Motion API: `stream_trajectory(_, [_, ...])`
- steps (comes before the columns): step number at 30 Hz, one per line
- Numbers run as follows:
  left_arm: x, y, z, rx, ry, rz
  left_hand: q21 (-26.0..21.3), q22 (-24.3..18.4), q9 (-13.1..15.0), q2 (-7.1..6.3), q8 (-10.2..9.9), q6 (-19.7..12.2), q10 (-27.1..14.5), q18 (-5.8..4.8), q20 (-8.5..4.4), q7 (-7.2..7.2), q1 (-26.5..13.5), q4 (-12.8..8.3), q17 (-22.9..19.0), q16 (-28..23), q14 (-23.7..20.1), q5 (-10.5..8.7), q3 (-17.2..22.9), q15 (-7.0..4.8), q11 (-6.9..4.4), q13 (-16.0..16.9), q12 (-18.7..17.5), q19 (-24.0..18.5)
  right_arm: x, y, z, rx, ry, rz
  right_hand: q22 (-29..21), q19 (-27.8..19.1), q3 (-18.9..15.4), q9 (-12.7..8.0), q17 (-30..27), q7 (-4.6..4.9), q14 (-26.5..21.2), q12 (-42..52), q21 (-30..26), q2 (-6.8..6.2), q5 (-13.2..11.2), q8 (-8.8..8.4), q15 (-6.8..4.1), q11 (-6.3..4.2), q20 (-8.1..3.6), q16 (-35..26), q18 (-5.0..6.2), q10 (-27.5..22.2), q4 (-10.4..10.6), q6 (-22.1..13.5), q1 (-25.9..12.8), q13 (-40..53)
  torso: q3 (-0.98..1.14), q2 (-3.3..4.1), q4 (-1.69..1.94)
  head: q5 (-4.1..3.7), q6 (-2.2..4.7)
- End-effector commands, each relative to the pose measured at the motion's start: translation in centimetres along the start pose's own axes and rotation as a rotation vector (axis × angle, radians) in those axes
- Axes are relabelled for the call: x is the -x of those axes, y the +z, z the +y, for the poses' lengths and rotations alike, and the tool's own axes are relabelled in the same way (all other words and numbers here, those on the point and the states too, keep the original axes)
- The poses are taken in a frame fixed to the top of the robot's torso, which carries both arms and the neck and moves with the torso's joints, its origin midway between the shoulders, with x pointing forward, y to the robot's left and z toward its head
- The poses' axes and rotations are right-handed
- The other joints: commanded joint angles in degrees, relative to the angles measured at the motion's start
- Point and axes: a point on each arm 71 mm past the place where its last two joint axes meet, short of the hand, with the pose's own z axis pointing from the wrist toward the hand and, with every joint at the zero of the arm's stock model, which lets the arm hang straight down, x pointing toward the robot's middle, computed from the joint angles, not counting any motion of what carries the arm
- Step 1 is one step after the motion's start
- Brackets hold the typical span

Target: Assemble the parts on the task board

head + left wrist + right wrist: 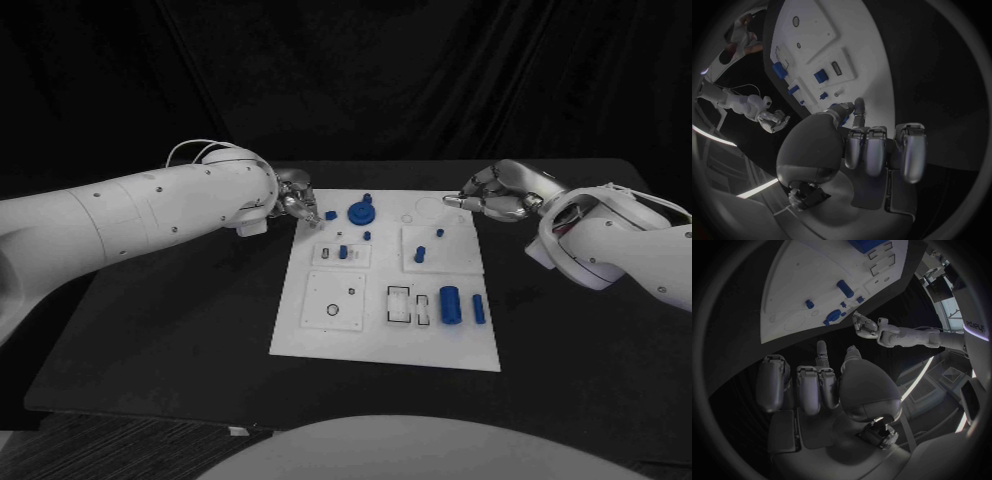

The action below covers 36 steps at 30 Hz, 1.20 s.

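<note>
While the left hand (296,198) hovered at the white board's (325,335) far left corner, fingers (873,150) curled in on nothing, the blue parts (450,305) lay scattered across the board mid-worktop (173,340). The right hand (495,195) hung at the far right corner, its fingers (807,387) also curled and holding nothing.

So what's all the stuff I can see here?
Table: one, black, under everything.
Task board: one, white, middle of the table.
Parts: several small blue pieces, some near the board's far edge, some near its right side; exact count hard to tell.
Left hand: one, silver, at the board's far left corner, fingers curled, nothing plainly held.
Right hand: one, silver, at the board's far right corner, fingers curled, nothing plainly held.
</note>
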Motion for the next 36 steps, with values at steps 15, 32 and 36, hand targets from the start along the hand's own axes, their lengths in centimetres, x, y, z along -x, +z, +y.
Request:
stream_trajectory(15, [1.5, -2.6, -1.4, -0.230, 0.321, -0.345, -1.8, 14.0, -4.6, -2.17, -3.9, -14.9, 5.9, 1.02, 3.09, 4.70, 5.8, -2.4, 15.4, 0.6, 6.4, -11.47, -3.3, 3.18, 4.04, 14.5, 0.1, 2.9, 0.0, -0.1, -0.1, -0.012, 0.001, -0.001, 11.3, -0.2, -1.3, 0.6, 8.4, 0.12, 4.6, 1.0, -0.6, 0.51, 1.1, -0.59, -0.11, 0.34, -0.04, -0.8, 1.07, 5.9, 0.1, 0.5, 1.5, 15.1, 0.01, -0.05, 0.03, 0.22, -0.01])
stream_trajectory(32, [-1.1, -0.2, -1.0, -0.143, 0.409, -0.337, -2.0, 13.9, -9.5, -2.42, -3.8, -15.9, 5.9, 1.06, 4.18, 5.68, 4.9, 0.1, 15.4, 0.6, 6.4, -12.29, -6.0, 4.42, 5.52, 14.5, 0.1, 2.8, -0.2, -0.1, 0.0, -0.008, 0.003, 0.002, 11.3, -0.2, -1.3, 0.6, 8.4, 0.12, 4.6, 1.0, -0.6, 0.51, 1.1, -0.59, -0.11, 0.34, -0.04, -0.8, 1.07, 5.9, 0.1, 0.5, 1.5, 15.1, -0.01, 0.07, 0.02, 0.16, -0.01])
stream_trajectory(36, [-1.4, 0.4, -1.3, -0.142, 0.410, -0.340, -1.9, 13.9, -10.8, -2.29, -3.9, -15.8, 5.9, 1.06, 4.40, 5.76, 4.2, 1.2, 15.4, 0.6, 6.4, -13.06, -6.9, 4.55, 5.63, 14.5, 0.1, 2.8, -0.2, -0.1, 0.0, -0.007, 0.004, 0.001, 11.3, -0.2, -1.3, 0.6, 8.4, 0.12, 4.6, 1.0, -0.6, 0.51, 1.1, -0.59, -0.11, 0.34, -0.04, -0.8, 1.07, 5.9, 0.1, 0.5, 1.5, 15.1, -0.07, 0.06, 0.05, 0.09, -0.01])
